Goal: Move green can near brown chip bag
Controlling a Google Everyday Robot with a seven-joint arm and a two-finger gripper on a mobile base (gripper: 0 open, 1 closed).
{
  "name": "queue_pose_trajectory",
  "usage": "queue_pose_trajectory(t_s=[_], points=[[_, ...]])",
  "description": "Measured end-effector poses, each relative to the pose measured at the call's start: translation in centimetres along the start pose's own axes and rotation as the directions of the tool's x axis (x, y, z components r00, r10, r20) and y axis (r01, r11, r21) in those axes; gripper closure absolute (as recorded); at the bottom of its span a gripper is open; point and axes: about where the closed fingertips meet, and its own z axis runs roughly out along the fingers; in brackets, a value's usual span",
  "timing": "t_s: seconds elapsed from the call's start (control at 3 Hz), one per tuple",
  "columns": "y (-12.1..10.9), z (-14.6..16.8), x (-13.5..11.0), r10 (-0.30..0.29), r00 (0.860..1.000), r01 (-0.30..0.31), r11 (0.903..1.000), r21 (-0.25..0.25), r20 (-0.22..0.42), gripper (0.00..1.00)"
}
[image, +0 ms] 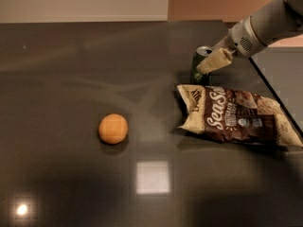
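The green can (pixel 199 69) stands upright on the dark table, just behind the upper left corner of the brown chip bag (pixel 236 117). The bag lies flat at the right with white script lettering. My gripper (pixel 212 61) comes in from the upper right and is opening at the can's upper right side. One cream finger (pixel 217 59) shows in front of the can and hides part of it. The can's silver top is visible.
An orange (pixel 113 128) lies at centre left, well apart from the bag. The table's right edge (pixel 274 89) runs diagonally just beyond the bag and the can. Ceiling light glare shows on the tabletop (pixel 152 177) near the front.
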Motion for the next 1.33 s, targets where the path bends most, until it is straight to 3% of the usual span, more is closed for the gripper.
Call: queue_pose_trajectory(t_s=[0.67, 1.0, 1.33], points=[[0.16, 0.46, -0.01, -0.002, 1.0, 0.002, 1.0, -0.008, -0.001, 0.13], [0.23, 0.71, -0.05, -0.003, 1.0, 0.003, 0.9999, -0.012, -0.002, 0.0], [0.23, 0.72, -0.05, -0.003, 1.0, 0.003, 0.9999, -0.012, -0.002, 0.0]])
